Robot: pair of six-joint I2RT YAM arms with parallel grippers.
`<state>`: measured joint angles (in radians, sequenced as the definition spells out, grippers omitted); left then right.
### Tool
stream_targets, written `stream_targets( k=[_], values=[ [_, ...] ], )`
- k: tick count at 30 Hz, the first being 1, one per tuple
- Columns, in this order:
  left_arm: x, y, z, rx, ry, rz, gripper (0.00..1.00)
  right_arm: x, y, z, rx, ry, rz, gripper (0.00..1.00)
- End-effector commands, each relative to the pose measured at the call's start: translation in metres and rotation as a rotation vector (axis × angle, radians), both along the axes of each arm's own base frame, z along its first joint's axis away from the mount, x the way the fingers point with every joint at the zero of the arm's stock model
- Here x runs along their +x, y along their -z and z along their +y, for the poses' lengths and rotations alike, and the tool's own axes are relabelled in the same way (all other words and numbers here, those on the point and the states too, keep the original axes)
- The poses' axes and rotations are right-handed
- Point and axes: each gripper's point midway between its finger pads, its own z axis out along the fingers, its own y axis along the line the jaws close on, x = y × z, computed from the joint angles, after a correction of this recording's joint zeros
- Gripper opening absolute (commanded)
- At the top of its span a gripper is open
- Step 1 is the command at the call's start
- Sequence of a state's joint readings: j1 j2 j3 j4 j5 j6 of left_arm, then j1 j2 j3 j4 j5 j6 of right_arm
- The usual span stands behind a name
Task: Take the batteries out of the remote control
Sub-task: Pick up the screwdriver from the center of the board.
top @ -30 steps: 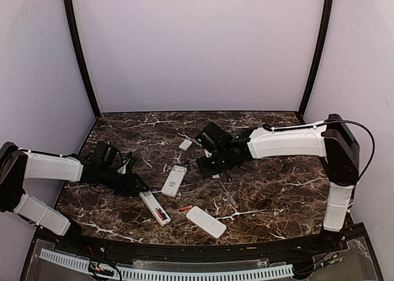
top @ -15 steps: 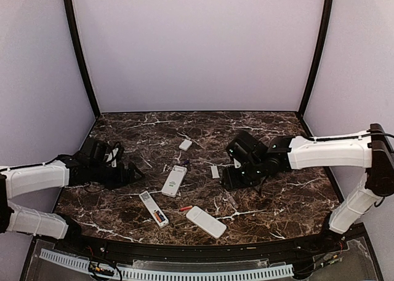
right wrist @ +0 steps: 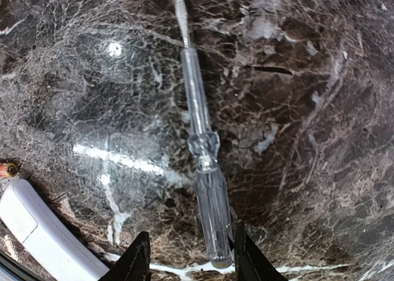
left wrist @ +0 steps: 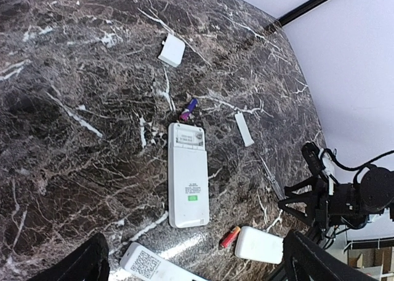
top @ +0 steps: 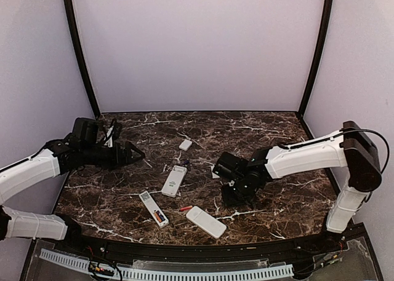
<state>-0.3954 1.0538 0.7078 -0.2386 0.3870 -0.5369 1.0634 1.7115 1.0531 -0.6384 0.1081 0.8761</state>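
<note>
Two jaws of your left gripper (top: 136, 153) stand spread wide, holding nothing. A small blue-purple cylindrical battery (left wrist: 189, 109) lies just beyond the long white plastic remote control (left wrist: 188, 176), and an orange-red cylindrical battery (left wrist: 231, 237) lies near its other end. Your right gripper (right wrist: 189, 259), jaws parted, straddles the handle of a clear plastic screwdriver (right wrist: 200, 139).

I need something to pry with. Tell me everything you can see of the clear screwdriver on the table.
The screwdriver is slim, with a see-through, plastic-looking body, a thicker collar at mid-length and a grey metal tip. It lies flat on the dark marble table, tip pointing away from the right gripper, whose open jaws straddle its handle end; contact is unclear.
</note>
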Motion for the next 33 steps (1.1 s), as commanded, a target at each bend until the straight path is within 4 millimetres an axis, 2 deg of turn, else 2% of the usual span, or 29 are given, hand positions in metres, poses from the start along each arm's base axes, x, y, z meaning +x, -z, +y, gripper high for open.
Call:
stream_targets(
  k=[1, 5, 9, 20, 27, 33],
  values=[
    [-0.02, 0.023, -0.004, -0.004, 0.06, 0.113, 0.97, 0.009, 0.0, 0.0, -0.088, -0.006, -0.018, 0.42],
    [-0.02, 0.029, 0.0, -0.024, 0.017, 0.109, 0.96, 0.014, -0.008, -0.019, -0.183, -0.012, -0.057, 0.41],
    [-0.017, 0.023, 0.004, -0.036, -0.029, 0.092, 0.96, 0.016, -0.007, -0.025, -0.164, -0.023, -0.065, 0.4],
    [-0.02, 0.004, 0.01, 0.027, -0.01, 0.074, 0.95, 0.012, 0.007, -0.009, -0.067, -0.072, -0.055, 0.29],
    [-0.019, 0.001, 0.008, 0.015, -0.003, 0.064, 0.95, 0.01, 0.012, -0.012, -0.077, -0.074, -0.055, 0.19],
    [-0.021, 0.002, 0.002, -0.062, -0.006, 0.06, 0.95, 0.007, 0.016, -0.015, -0.065, -0.061, -0.051, 0.17]
  ],
)
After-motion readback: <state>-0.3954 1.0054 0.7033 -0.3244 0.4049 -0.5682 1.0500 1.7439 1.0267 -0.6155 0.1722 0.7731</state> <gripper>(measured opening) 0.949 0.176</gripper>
